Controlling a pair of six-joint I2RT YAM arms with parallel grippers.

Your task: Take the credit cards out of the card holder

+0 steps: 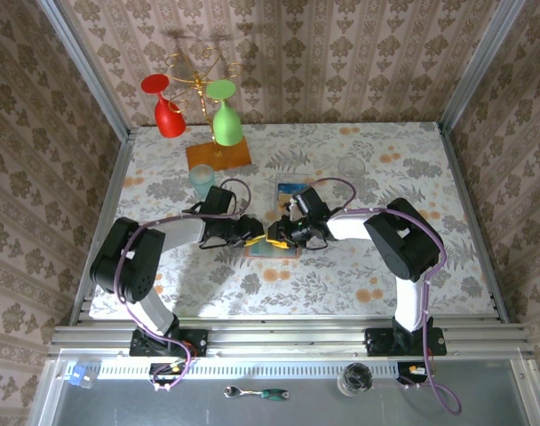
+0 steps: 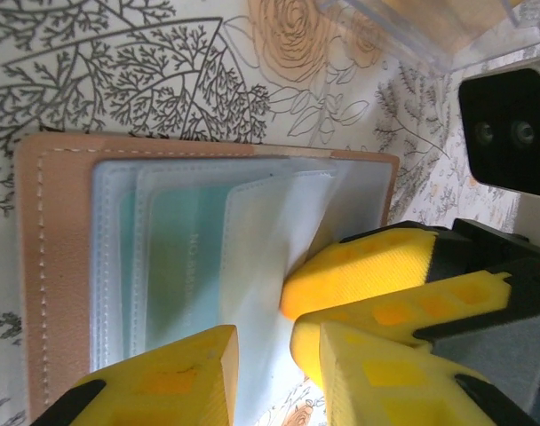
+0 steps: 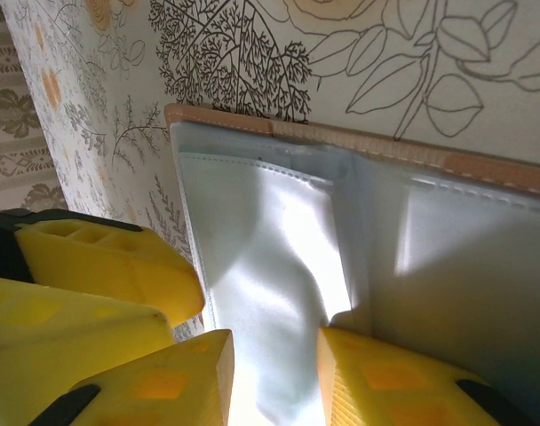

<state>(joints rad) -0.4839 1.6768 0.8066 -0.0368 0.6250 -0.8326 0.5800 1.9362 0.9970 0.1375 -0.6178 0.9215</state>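
Observation:
The card holder lies open on the floral table between my two grippers. In the left wrist view its tan-pink leather frames clear sleeves, and a teal credit card sits inside one. My left gripper is open, its jaws either side of a sleeve edge. A finger of the right gripper presses on that sleeve. In the right wrist view my right gripper stands open over a buckled, raised sleeve of the card holder. From above, the left gripper and right gripper nearly touch. A blue card lies flat behind the holder.
A gold glass rack on an orange wooden base holds a red glass and a green glass at the back left. A teal cup stands near the left arm. A clear glass sits at the back right.

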